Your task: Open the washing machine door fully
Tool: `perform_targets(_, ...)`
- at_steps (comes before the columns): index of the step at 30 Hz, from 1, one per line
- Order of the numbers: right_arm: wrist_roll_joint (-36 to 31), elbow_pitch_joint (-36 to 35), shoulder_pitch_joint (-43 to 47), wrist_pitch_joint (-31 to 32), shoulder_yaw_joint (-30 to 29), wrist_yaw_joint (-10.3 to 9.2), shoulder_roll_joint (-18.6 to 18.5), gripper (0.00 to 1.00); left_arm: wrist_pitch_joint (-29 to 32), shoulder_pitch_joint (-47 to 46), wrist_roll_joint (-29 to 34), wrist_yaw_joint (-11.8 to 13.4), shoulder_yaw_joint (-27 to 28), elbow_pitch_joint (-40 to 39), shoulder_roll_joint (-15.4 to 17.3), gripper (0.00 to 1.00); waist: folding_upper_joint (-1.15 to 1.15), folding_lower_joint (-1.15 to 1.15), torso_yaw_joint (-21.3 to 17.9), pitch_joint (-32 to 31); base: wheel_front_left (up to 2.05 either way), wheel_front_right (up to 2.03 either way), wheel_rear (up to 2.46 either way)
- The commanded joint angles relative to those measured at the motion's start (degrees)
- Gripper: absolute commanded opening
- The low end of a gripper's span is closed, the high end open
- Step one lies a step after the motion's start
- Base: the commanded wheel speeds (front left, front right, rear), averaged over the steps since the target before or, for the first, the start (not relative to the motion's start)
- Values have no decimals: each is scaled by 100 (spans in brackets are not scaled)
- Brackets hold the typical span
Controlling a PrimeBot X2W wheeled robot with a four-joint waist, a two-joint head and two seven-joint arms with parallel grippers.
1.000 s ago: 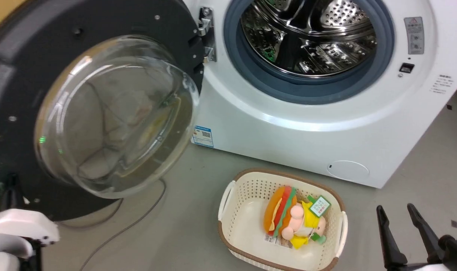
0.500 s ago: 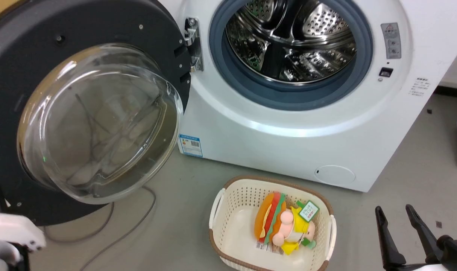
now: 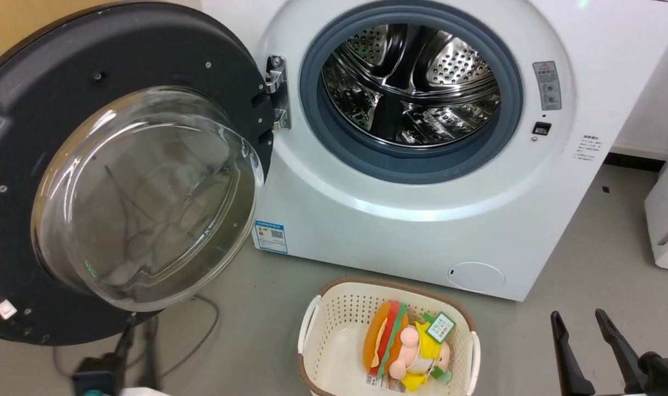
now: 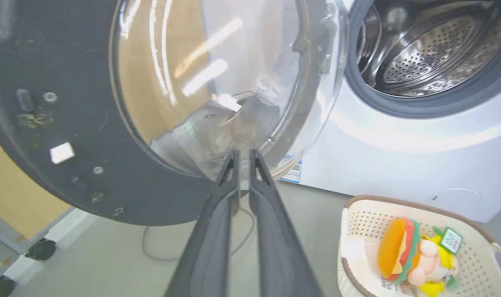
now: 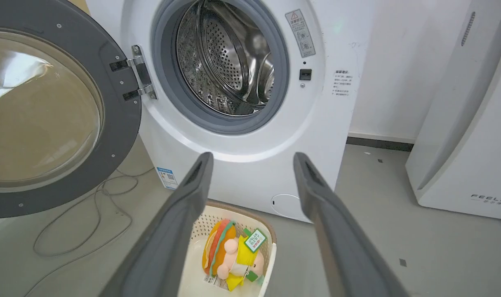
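The washing machine door (image 3: pixel 147 44) is swung far out to the left on its hinge, and its clear glass bowl (image 3: pixel 147 198) faces me. To its right stands the white washing machine (image 3: pixel 399 236) with its steel drum (image 3: pixel 410 88) bare. My left gripper (image 3: pixel 140 330) is low under the door's bottom edge. In the left wrist view its fingers (image 4: pixel 244 153) are slightly open and empty, with the tips just short of the bowl and the door (image 4: pixel 69 62) beyond. My right gripper (image 3: pixel 578 314) stands open at the lower right, apart from the machine (image 5: pixel 250 173) and the door (image 5: pixel 119 119).
A cream basket (image 3: pixel 334 308) holding a burger plush (image 3: pixel 399 346) sits on the floor before the machine. A grey cable (image 3: pixel 207 330) loops under the door. A white appliance (image 5: pixel 460 144) stands to the right. A wheeled frame (image 4: pixel 40 249) is behind the door.
The head camera has risen, so the machine sits lower in the picture. My left arm's pale casing has left the lower left corner; its dark fingers now show under the door. The right gripper is unchanged.
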Motion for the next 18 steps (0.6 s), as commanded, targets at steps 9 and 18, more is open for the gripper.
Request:
perform_targets(9, -187, -140, 97, 138, -9, 3, 20, 100, 168, -27, 261, 9, -671, -838, -384, 100, 0, 0, -443, -64, 0, 0, 0)
perform_targets(18, -203, -175, 130, 196, 21, 3, 20, 100, 119, -331, 293, -70, -903, -538, -584, 100, 0, 0, -973, -78, 0, 0, 0)
